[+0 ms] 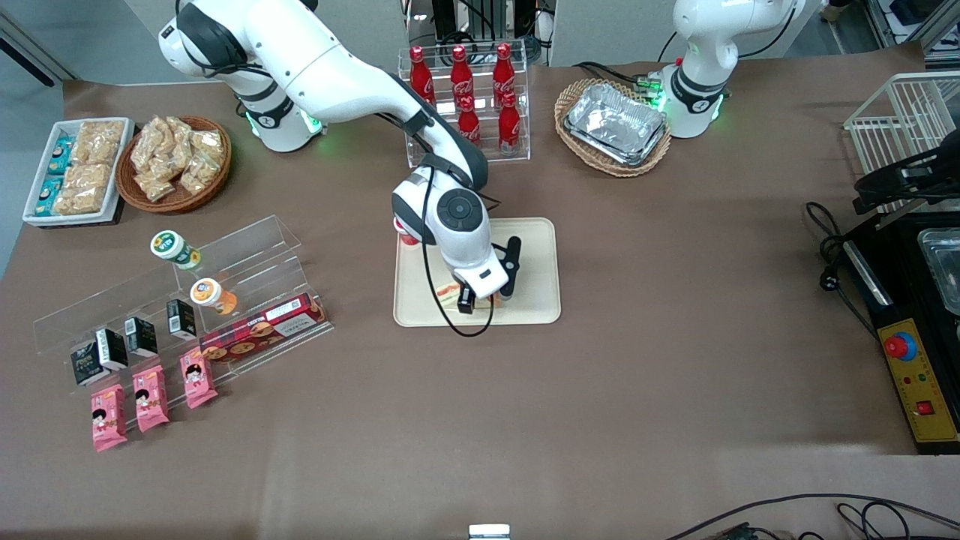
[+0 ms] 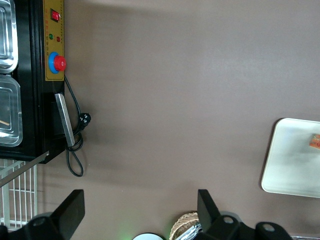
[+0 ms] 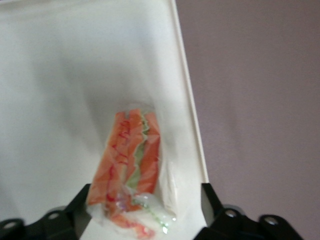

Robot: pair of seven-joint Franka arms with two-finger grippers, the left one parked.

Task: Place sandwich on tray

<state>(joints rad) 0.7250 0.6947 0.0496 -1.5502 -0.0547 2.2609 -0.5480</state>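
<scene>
The sandwich (image 3: 132, 160), a white-bread wedge with orange-red layers in clear wrap, lies on the cream-beige tray (image 1: 540, 247), close to the tray's rim nearest the front camera. My right gripper (image 1: 487, 289) hangs just above it, open. Its two black fingers (image 3: 82, 200) stand on either side of the sandwich. One finger is close against the wrap, the other has a gap to it. In the front view the wrist hides most of the sandwich (image 1: 450, 292). The left wrist view shows a corner of the tray (image 2: 290, 160) with a bit of the sandwich (image 2: 315, 141).
A clear rack of red cola bottles (image 1: 469, 97) stands farther from the front camera than the tray. A basket of foil trays (image 1: 615, 124) sits toward the parked arm's end. An acrylic shelf with snacks and a red cookie box (image 1: 262, 326) lies toward the working arm's end.
</scene>
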